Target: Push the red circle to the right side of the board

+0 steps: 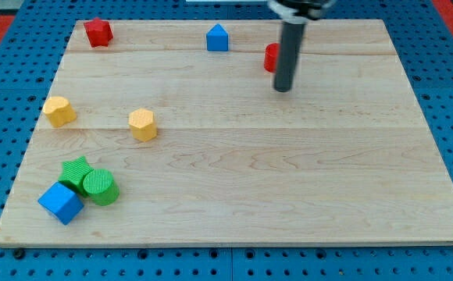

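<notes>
The red circle (271,57) lies near the view's top, a little right of centre, and the rod hides its right part. My tip (283,88) rests on the board just below and right of the red circle, close to it or touching it. The wooden board (289,172) stretches wide to the view's right of both.
A red star-like block (98,32) sits at the top left and a blue house-shaped block (217,37) at the top centre. A yellow block (58,111) and a yellow hexagon (142,124) lie at the left. A green star (75,173), green circle (100,187) and blue cube (60,202) cluster at the bottom left.
</notes>
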